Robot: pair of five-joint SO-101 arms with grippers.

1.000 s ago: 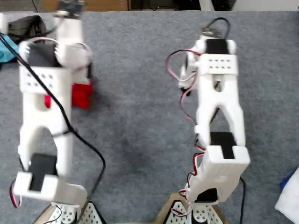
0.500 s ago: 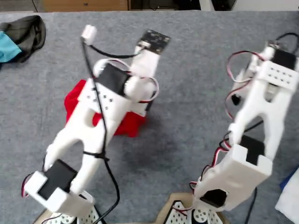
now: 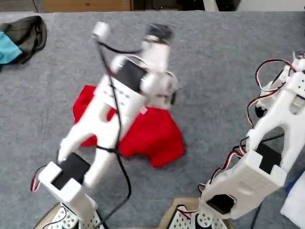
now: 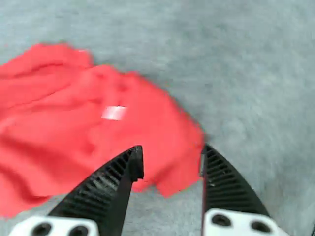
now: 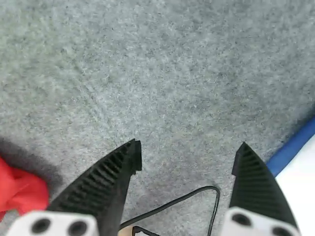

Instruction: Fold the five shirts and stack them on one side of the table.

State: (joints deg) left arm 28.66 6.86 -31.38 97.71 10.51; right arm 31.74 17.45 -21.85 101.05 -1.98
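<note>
A crumpled red shirt (image 3: 155, 136) lies on the grey table (image 3: 214, 57), left of the middle. My left arm reaches over it. In the left wrist view my left gripper (image 4: 170, 160) is open just above the red shirt (image 4: 88, 128), its fingertips either side of the cloth's edge, where a small white tag (image 4: 114, 113) shows. My right gripper (image 5: 187, 157) is open over bare grey table near the right side. A corner of the red shirt (image 5: 19, 189) shows beside one of its fingers. A dark and teal pile of shirts (image 3: 21, 33) lies at the far left corner.
White and blue cloth (image 3: 295, 198) sits at the table's near right edge, and its blue border (image 5: 295, 142) shows by my right gripper. A black cable (image 5: 189, 199) lies under the right gripper. Red and black wires hang along both arms.
My left arm swung from the far left toward the middle, and the red shirt came with it and spread out. My right arm swung toward the right edge.
</note>
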